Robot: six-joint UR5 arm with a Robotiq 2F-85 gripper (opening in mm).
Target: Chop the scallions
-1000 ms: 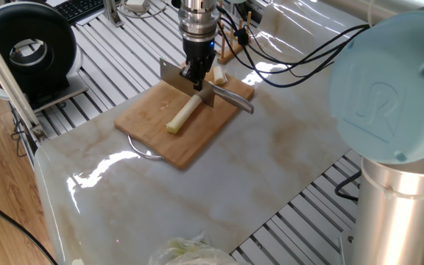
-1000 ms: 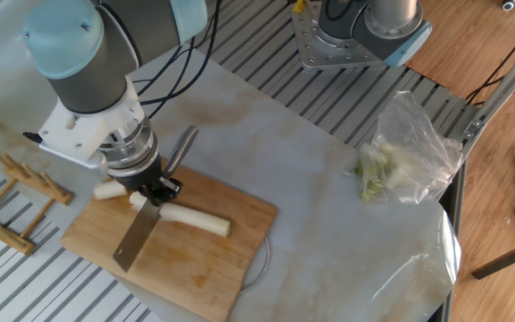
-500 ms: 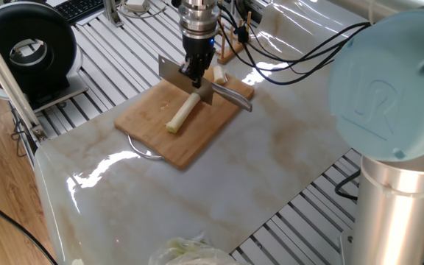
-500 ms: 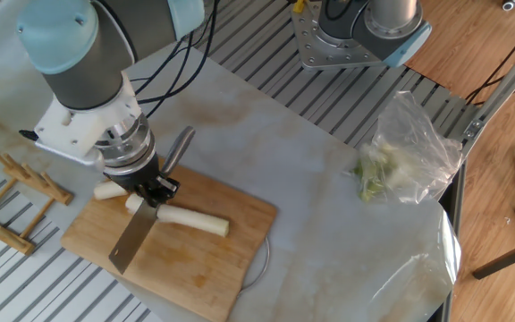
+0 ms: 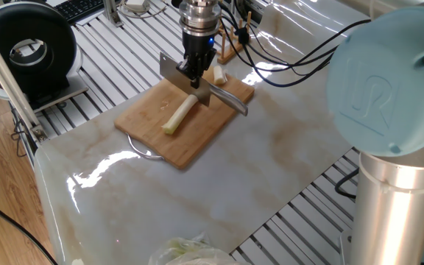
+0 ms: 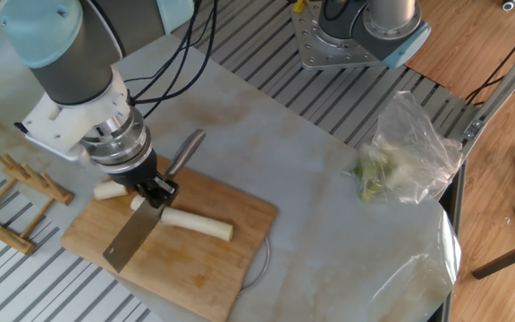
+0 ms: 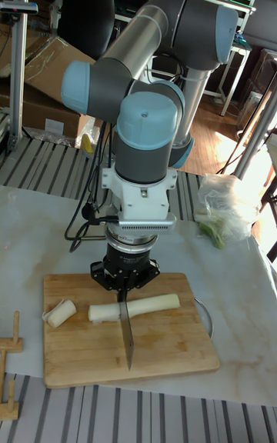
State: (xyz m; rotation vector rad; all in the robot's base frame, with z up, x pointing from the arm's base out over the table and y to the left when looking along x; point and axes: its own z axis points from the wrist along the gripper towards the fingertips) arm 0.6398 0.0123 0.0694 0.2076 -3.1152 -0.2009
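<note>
My gripper (image 5: 195, 71) (image 6: 156, 190) (image 7: 123, 283) is shut on a knife (image 5: 185, 79) (image 6: 134, 237) (image 7: 126, 329), blade pointing down across the scallions. The pale stalk (image 5: 179, 115) (image 6: 197, 224) (image 7: 151, 304) lies on the wooden cutting board (image 5: 153, 129) (image 6: 195, 268) (image 7: 85, 351) under the blade, with a short part of it (image 7: 104, 312) on the blade's other side. One cut chunk (image 5: 218, 73) (image 6: 107, 190) (image 7: 60, 312) rests near the board's edge. The tall fixed view shows the blade crossing the stalk; whether it has cut through is hidden.
A clear plastic bag of leafy greens (image 6: 401, 161) (image 7: 223, 212) (image 5: 182, 252) lies off the board. A wooden rack (image 6: 16, 192) (image 5: 230, 46) stands beside the board. A black round device (image 5: 28, 48) sits at the table's corner. My own arm's base (image 6: 365, 31) is at the far edge.
The gripper and knife have shifted slightly along the stalk, and the knife's handle has swung a little. The stalk has been nudged a small way on the board.
</note>
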